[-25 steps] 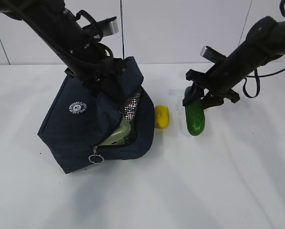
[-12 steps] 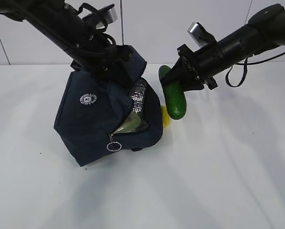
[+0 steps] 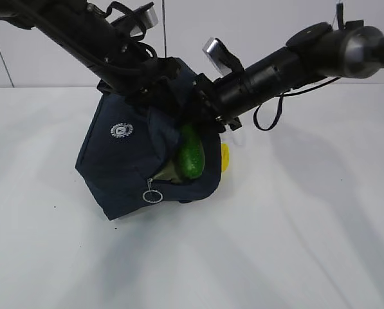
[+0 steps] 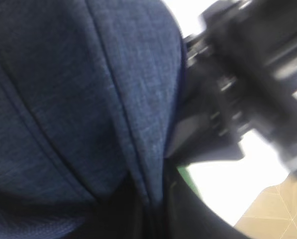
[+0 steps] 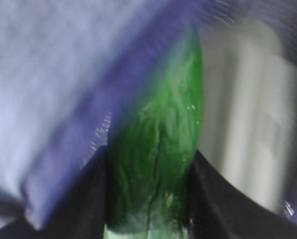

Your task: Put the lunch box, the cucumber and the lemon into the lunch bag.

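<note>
One item, the cucumber (image 3: 190, 156), now enters the lunch bag (image 3: 118, 170), grasped by the right hand (image 3: 201, 116); left hand clenched on fabric.

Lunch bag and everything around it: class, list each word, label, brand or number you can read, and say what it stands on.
Round white logo on the lunch bag: it carries ring lettering, too small to read.
Cucumber, lemon and both arms: no text visible.
Both wrist views: blurred, no text.
</note>
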